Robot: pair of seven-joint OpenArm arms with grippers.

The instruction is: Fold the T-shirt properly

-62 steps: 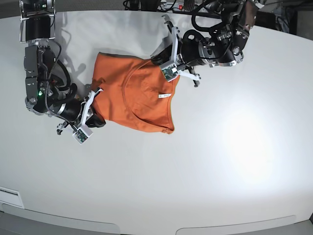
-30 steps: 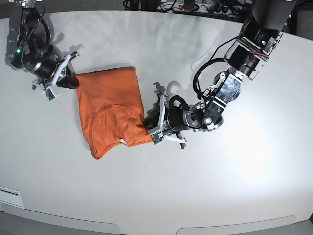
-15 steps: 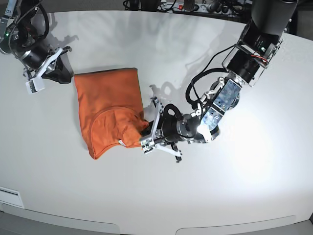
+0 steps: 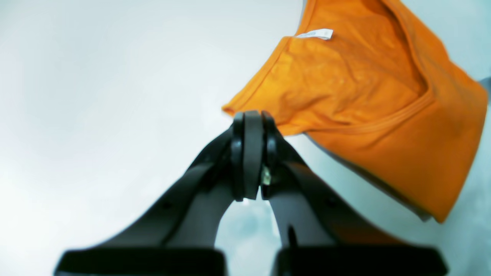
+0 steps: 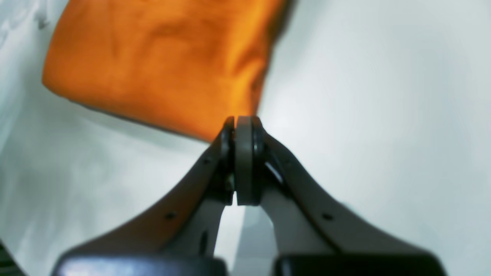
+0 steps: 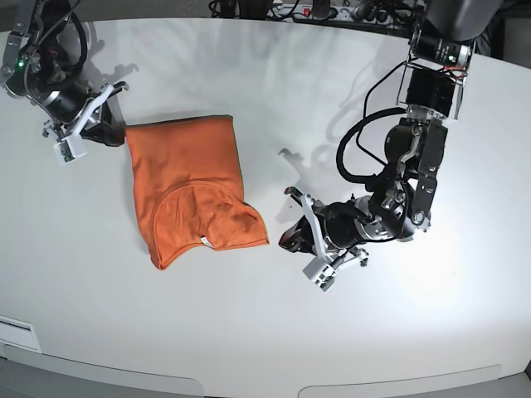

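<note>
You are looking at a white table point(image 6: 249, 332) with a smooth, matte top and a rounded front edge. One item lies directly on it: the T-shirt point(image 6: 189, 186), orange and folded into a compact shape, flat on the surface. Taking the T-shirt as landmark, bare tabletop extends on every side of it. The neckline, with a small white tag point(image 6: 203, 241), faces the table's front edge. A bright light patch lies on the tabletop well to the T-shirt's right.

The plain orange T-shirt point(image 6: 195, 191) is thin, matt, softly creased cloth; beneath it, the white counter point(image 6: 249, 332) looks smooth and faintly glossy, perhaps laminate.
</note>
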